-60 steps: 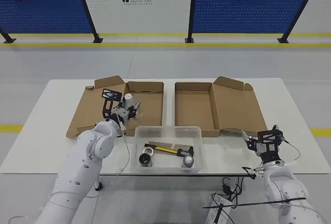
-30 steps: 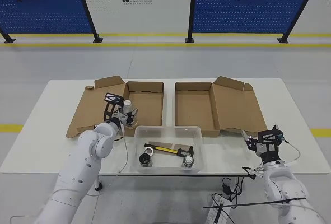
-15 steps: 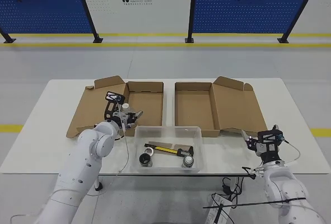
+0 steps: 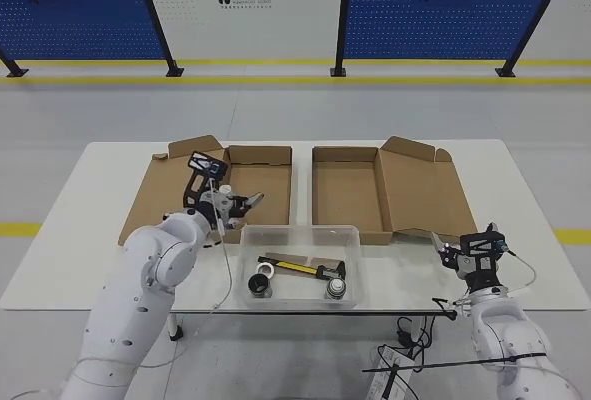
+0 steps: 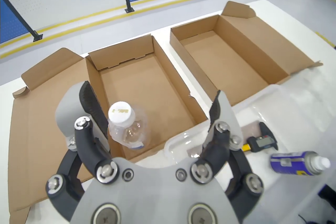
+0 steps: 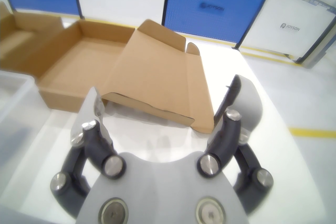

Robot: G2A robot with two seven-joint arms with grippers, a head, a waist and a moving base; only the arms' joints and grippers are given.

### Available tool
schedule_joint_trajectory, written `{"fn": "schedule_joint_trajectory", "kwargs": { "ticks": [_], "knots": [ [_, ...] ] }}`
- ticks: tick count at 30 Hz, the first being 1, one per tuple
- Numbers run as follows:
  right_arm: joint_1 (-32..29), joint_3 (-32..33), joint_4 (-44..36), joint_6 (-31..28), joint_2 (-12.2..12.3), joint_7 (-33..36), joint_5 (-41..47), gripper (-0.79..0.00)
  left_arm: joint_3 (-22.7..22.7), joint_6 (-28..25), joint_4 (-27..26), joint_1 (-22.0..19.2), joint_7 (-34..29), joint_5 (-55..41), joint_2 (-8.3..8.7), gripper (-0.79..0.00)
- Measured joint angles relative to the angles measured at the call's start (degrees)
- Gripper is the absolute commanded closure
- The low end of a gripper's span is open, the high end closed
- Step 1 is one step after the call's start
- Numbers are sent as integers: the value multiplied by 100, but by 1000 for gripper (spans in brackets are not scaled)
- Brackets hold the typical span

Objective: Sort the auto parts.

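Clear plastic with a white cap, a bottle (image 5: 128,128) stands upright in the near corner of the left cardboard box (image 5: 157,72), just beside one finger of the left gripper (image 5: 152,93), whose jaws hang wide apart above it. By the look of it, one item is sorted. A digital caliper (image 5: 260,142), a spray can (image 5: 296,163) and a dark round part (image 4: 260,287) wait in the transparent bin (image 4: 300,229). The right gripper (image 6: 164,87), likewise spread, hovers over the table (image 4: 535,200) near the right cardboard box (image 4: 345,195).

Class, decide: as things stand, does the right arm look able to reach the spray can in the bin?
Probably yes: right gripper open, bin open-topped, and bare table lies between it and the can.
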Motion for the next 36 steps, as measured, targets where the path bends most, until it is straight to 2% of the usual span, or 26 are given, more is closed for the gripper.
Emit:
{"fn": "schedule_joint_trajectory", "kwargs": {
  "ticks": [9, 12, 18, 21, 36],
  "knots": [
    [0, 0, 0, 0, 0, 0, 0, -785, -81, -1243, -912, 246, -1772, -1031, 125, -785],
    [0, 0, 0, 0, 0, 0, 0, -785, -49, -1622, -989, 223, -2334, -1500, 165, -785],
    [0, 0, 0, 0, 0, 0, 0, -785, 67, -1841, -927, -10, -3177, -2554, 219, -785],
    [0, 0, 0, 0, 0, 0, 0, -785, 84, -1869, -914, -139, -3302, -2761, 237, -785],
    [0, 0, 0, 0, 0, 0, 0, -785, 93, -1874, -928, -117, -3248, -2672, 243, -785]
  ]
}}
